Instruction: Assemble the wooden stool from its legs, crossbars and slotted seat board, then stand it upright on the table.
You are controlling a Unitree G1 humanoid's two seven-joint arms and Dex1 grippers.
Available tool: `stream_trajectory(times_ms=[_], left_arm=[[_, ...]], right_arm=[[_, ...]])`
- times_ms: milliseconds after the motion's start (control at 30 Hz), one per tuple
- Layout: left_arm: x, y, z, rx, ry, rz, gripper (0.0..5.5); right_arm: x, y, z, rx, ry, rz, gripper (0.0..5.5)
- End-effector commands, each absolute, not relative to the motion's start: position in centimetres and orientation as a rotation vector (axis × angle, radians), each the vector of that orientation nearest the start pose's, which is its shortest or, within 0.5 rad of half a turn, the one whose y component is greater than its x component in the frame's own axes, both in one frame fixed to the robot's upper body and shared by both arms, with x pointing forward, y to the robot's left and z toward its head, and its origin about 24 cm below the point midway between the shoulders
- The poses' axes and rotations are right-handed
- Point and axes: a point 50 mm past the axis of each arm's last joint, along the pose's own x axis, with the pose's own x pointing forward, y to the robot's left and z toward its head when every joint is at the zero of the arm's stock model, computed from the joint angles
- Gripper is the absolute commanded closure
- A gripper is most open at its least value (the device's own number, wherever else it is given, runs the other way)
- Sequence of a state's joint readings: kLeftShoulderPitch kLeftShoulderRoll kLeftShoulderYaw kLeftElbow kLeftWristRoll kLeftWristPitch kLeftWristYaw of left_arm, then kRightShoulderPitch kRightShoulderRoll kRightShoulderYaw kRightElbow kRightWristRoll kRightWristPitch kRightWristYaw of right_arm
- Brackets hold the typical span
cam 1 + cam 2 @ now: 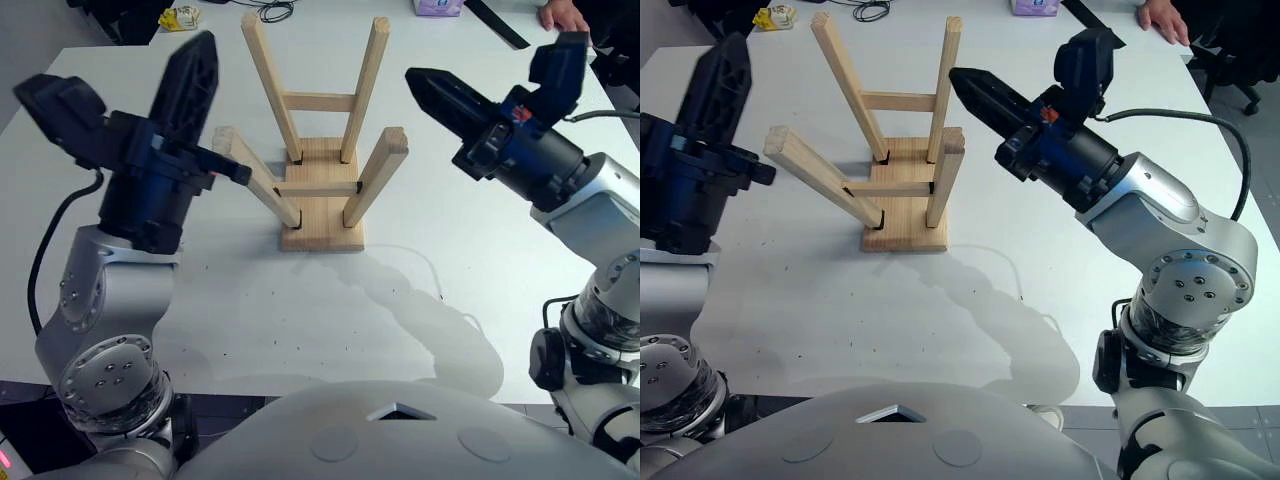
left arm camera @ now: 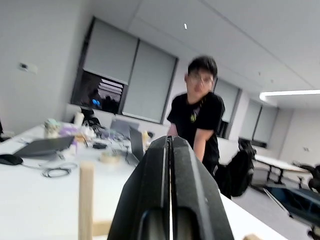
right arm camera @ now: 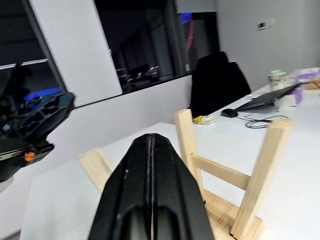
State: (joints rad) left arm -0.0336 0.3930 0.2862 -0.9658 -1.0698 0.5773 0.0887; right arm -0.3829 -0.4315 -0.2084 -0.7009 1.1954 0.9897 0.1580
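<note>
On the white table [image 1: 480, 230], as the left eye view showed it, the stool [image 1: 320, 170] stood upside down. Its seat board [image 1: 322, 238] lay flat on the tabletop. The far legs [image 1: 268, 80] rose from it, leaning a little outward, joined by a crossbar [image 1: 318, 101]. The near legs [image 1: 375, 175] splayed wider, with a second crossbar [image 1: 315, 187] low between them. The left gripper [image 1: 200, 50] hung just left of the stool, pointing up and away, its fingers pressed together on nothing. The right gripper [image 1: 422, 82] hung to the stool's right, pointed at the far legs but apart from them, and was likewise closed and empty.

From the right eye view, the left gripper's body sat close beside the top of the left near leg; whether they touched could not be told.

At the left wrist view, the two fingers [image 2: 150, 190] met along a thin seam, and one leg top stood just beside them.

At the right wrist view, the fingers [image 3: 130, 200] were also together. Beyond them stood two legs with a crossbar between, set in the seat board, and the left gripper hung farther off. A laptop [image 3: 265, 98] lay at the table's far end.
</note>
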Motion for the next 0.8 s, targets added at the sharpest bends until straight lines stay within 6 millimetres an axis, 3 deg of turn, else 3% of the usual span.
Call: stream_trajectory(times_ms=[33,133,300,367,467,533,600,667,800], left_arm=[[18.9,16.5,22.6,-0.265,-0.383,-0.487,5.49],[19.0,17.4,24.8,-0.299,-0.536,-0.459,5.49],[18.6,17.8,25.5,-0.355,-0.574,-0.472,5.49],[19.3,17.8,23.6,-0.325,-0.392,-0.448,5.49],[19.8,17.6,16.7,-0.226,0.109,-0.406,5.49],[18.7,16.8,14.8,-0.212,0.242,-0.448,5.49],[18.3,16.6,14.1,-0.193,0.295,-0.458,5.49],[18.4,16.7,14.6,-0.195,0.257,-0.470,5.49],[19.7,17.4,18.0,-0.255,0.009,-0.437,5.49]], right_arm=[[22.3,-12.1,23.3,0.239,-0.129,0.999,5.50],[22.4,-12.6,25.3,0.353,-0.258,1.020,5.50],[22.5,-13.0,25.4,0.446,-0.251,1.012,5.50],[22.6,-12.7,23.9,0.359,-0.150,1.001,5.50],[22.4,-12.1,19.1,0.097,0.154,0.974,5.50],[22.2,-12.4,17.0,0.004,0.278,0.953,5.50],[22.3,-12.5,16.7,-0.010,0.288,0.940,5.50],[22.5,-12.3,17.4,0.015,0.241,0.948,5.50],[22.6,-11.9,19.7,0.151,0.086,0.979,5.50]])
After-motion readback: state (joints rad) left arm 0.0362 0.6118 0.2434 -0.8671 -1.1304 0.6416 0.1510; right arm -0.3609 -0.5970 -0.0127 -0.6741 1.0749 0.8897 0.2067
